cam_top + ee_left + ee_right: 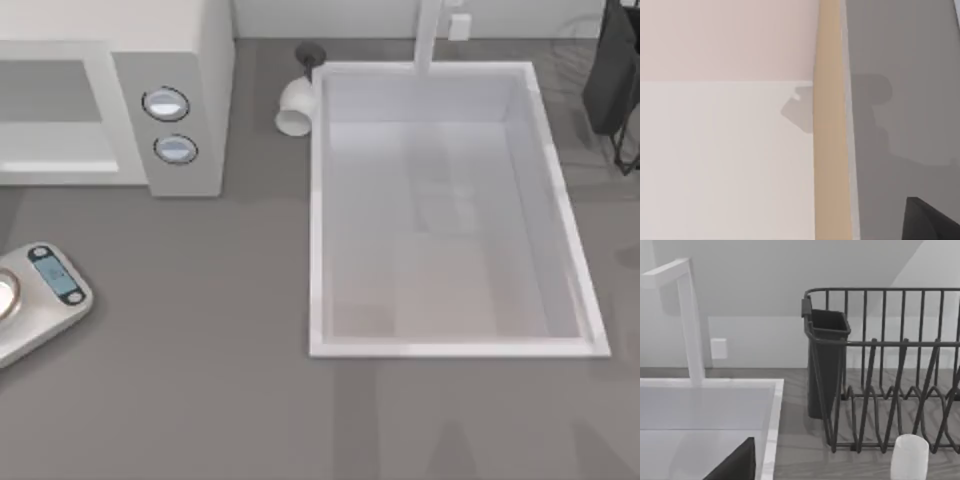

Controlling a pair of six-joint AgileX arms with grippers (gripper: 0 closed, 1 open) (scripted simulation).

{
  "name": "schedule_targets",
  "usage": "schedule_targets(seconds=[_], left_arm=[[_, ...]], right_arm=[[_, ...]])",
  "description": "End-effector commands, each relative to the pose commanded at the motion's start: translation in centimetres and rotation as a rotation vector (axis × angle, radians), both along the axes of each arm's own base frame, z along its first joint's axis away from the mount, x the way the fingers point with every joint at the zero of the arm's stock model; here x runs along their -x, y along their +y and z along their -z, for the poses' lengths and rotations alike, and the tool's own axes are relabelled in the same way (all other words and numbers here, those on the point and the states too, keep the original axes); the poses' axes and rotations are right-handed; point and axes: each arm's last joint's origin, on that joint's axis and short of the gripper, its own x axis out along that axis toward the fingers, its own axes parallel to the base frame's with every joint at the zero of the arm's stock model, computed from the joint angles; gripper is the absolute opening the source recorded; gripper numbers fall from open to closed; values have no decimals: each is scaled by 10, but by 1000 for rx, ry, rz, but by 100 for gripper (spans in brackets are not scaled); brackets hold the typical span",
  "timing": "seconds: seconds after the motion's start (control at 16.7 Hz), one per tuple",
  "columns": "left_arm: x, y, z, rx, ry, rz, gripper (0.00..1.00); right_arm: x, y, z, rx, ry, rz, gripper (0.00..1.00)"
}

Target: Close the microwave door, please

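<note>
pincer state on either arm i cannot tell, which is itself the first hazard: any push toward the door would begin from a grip i cannot judge. from the top view, the microwave (170,60) stands at the back left of the grey bench (200,380), its cavity gaping forward, so i judge the door swung open, though where it hangs i cannot place. a careless sweep could strike the two knobs (166,104), shove the silver scale (45,295) at the left edge, or tip the white cup (295,108) just beside the sunken basin (315,250); too hard a shove may let the door bounce back. in the left wrist view the left pincer (932,222) is a dark corner close to a pale flat panel (725,160) and a tan strip (830,150); that nearness risks a scrape. in the right wrist view the right pincer (737,465) hangs over the basin, near a white faucet (690,320), a black dish rack (890,390) and a second cup (910,457), before a plain pale wall (790,270).
</note>
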Motion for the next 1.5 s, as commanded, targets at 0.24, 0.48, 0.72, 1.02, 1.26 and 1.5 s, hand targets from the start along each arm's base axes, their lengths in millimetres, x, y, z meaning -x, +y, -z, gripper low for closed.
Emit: schedule_targets(seconds=[0.24,0.48,0.72,1.02,1.26,1.5], left_arm=[[-1,3,46,-24,-15,-2,0],[2,-1,77,-8,-7,-3,0],[0,-3,75,-10,-8,2,0],[-3,-47,72,-11,-5,3,0],[2,-93,76,-4,-3,2,0],[3,-102,76,-9,-8,2,0]], right_arm=[[0,0,0,0,0,0,100],[0,0,0,0,0,0,100],[0,0,0,0,0,0,100],[0,0,0,0,0,0,100],[0,0,0,0,0,0,100],[0,0,0,0,0,0,100]])
